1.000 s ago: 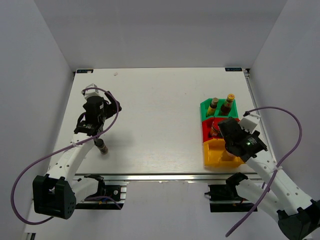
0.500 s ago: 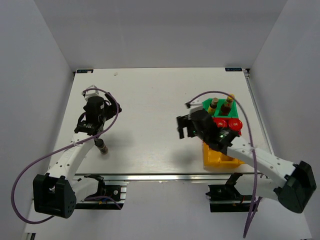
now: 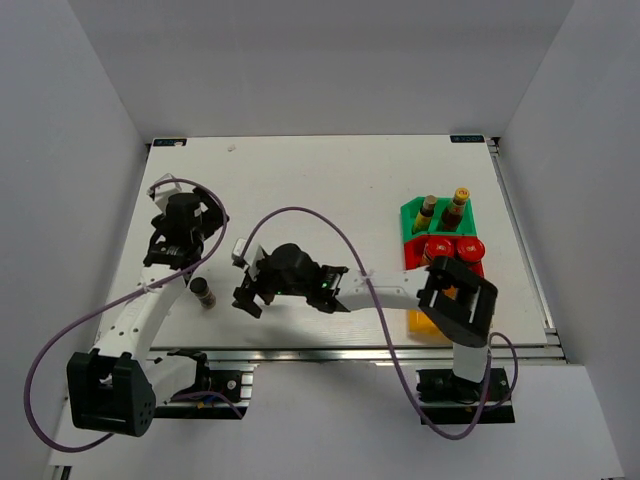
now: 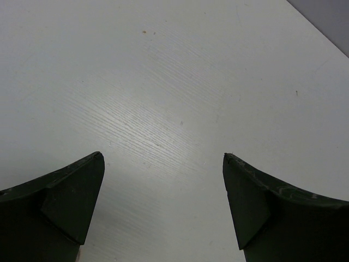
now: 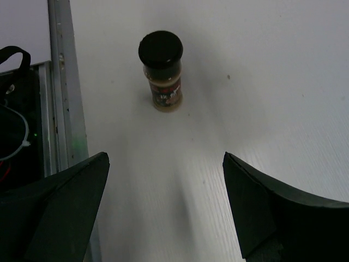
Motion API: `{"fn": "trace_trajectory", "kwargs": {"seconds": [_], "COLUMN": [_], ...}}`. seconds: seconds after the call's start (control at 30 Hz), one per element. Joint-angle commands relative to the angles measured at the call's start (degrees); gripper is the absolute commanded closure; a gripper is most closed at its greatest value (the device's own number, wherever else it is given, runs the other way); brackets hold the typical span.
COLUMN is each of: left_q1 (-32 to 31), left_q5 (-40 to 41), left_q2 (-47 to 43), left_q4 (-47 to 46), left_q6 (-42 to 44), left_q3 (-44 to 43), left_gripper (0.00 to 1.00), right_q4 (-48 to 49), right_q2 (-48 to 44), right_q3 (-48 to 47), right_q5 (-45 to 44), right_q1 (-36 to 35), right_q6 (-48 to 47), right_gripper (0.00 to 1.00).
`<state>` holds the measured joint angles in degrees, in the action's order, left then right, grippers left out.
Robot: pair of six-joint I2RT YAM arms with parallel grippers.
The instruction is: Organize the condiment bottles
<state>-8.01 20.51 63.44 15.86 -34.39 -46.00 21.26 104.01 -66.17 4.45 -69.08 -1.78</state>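
Jaws on your left gripper stand wide apart above the table. Nearby, toward the front edge, the dark-capped bottle stands upright, just ahead of your right gripper, which is likewise spread wide and clear of it.

A white desk with a faint wood grain is sitting inside a plain booth. A pale grey back wall, left wall and right wall are closing it in on three sides. Soft, even light is falling from above, leaving only faint shadows. A metal rail is running along the near edge, and small dark brackets are sitting at the far corners.
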Motion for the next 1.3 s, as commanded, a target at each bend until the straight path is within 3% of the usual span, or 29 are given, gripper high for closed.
{"fn": "trace_trajectory", "kwargs": {"seconds": [0.0, 0.37, 0.87, 1.07, 1.27], "left_q1": [0.8, 1.5, 1.5, 1.5, 1.5], "left_q5": [2.1, 5.3, 10.0, 9.2, 7.9], "left_q2": [-2.4, -5.1, -8.8, -8.3, -8.7], "left_q4": [-0.7, -1.1, -0.4, 0.0, -0.4], "left_q6": [-0.8, -0.7, -1.4, -1.4, -1.3], "left_q3": [0.2, 1.5, 2.8, 2.4, 2.6], "left_gripper": [0.02, 0.02, 0.02, 0.02, 0.02], "right_q4": [10.9, 10.4, 4.8, 1.7, 4.0], "right_q2": [4.3, 20.1, 28.6, 29.3, 26.7], "right_q3": [-5.2, -19.9, -32.0, -34.2, -30.7], "right_q5": [5.4, 16.3, 14.7, 14.6, 13.7], "right_q1": [0.7, 0.5, 0.4, 0.3, -0.5], "right_q6": [-0.9, 0.4, -0.2, -0.2, -1.6], "right_gripper": [0.11, 0.11, 0.11, 0.27, 0.52]}}
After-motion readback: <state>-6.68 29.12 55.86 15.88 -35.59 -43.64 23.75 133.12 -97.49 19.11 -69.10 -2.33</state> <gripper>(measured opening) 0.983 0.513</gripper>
